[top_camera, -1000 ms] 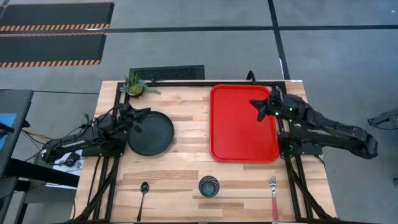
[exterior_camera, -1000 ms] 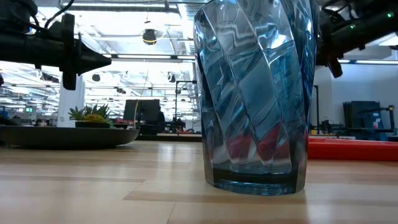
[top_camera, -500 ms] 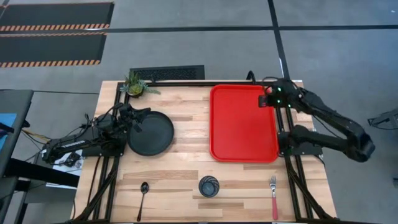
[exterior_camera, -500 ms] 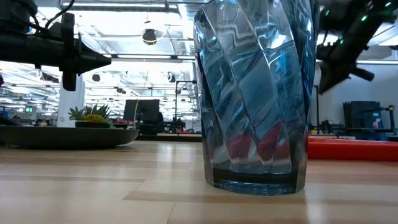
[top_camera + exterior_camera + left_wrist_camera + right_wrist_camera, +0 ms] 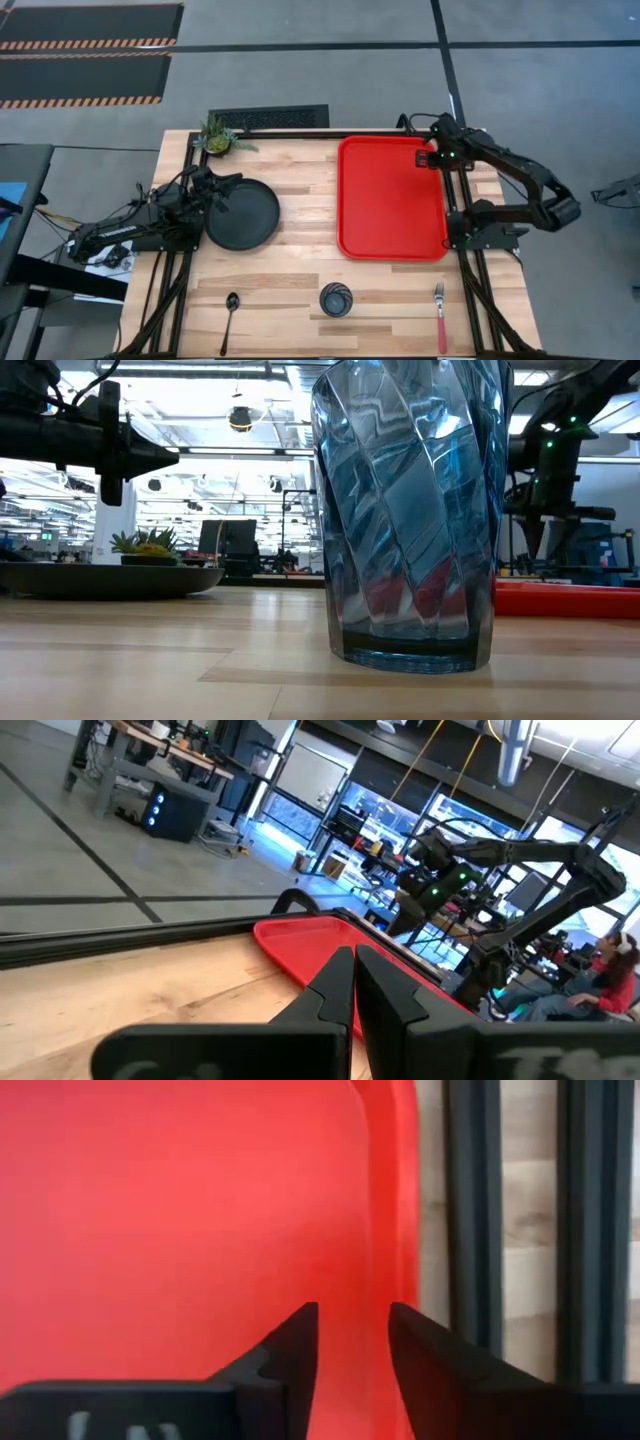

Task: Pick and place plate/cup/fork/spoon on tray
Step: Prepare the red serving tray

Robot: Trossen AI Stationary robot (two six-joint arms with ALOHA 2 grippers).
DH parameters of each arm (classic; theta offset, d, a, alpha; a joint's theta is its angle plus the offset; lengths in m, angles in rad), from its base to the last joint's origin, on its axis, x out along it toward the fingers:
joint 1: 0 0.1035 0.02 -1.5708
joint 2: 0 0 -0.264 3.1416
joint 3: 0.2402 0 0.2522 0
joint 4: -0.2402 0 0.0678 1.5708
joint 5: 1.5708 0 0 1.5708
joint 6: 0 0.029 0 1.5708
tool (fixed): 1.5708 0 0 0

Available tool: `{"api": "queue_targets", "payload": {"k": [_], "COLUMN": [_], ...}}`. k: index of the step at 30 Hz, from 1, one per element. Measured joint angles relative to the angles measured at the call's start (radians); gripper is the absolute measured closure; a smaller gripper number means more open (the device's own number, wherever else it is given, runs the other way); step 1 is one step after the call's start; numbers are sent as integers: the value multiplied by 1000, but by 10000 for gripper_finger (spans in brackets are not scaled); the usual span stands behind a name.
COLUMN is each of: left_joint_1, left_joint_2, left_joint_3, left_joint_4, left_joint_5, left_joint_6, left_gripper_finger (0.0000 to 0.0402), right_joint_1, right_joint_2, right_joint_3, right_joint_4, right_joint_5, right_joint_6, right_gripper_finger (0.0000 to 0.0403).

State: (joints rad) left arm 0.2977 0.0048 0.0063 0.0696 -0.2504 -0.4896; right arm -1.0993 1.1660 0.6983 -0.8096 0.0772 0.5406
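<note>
Right end effector (image 5: pixel 428 158) hangs with fingers parted and empty over the red tray's (image 5: pixel 385 215) far right corner. Left end effector (image 5: pixel 222 190), closed and empty, hovers well above the black plate (image 5: pixel 248 215). Cup (image 5: pixel 335 299), fork (image 5: pixel 439 316) and spoon (image 5: pixel 230 318) lie well apart along the counter's (image 5: pixel 300 200) near edge, awaiting pickup.

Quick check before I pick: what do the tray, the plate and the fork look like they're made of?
The bright red rectangular tray looks like smooth moulded plastic: even colour, rounded corners, soft sheen. The large round black plate has a matte finish with no glare; plastic or glazed ceramic, I can't tell which. The slim fork shows silvery tines, probably metal, and a red-pink handle, likely plastic.
</note>
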Motion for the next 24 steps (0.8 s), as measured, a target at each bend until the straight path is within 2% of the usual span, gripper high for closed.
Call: {"api": "queue_targets", "payload": {"k": [5, 9, 24], "left_joint_1": [0, 0, 0], "left_joint_2": [0, 0, 0], "left_joint_3": [0, 0, 0], "left_joint_4": [0, 0, 0], "left_joint_5": [0, -1, -1], "left_joint_6": [2, 14, 15], "left_gripper_finger": [401, 402, 401], "right_joint_1": [-43, -73, -82], "right_joint_2": [34, 73, 243], "right_joint_3": [0, 0, 0], "right_joint_4": [-19, -24, 7], "right_joint_5": [18, 9, -1], "right_joint_6": [-27, -35, -55], "right_gripper_finger": [213, 204, 233]}}
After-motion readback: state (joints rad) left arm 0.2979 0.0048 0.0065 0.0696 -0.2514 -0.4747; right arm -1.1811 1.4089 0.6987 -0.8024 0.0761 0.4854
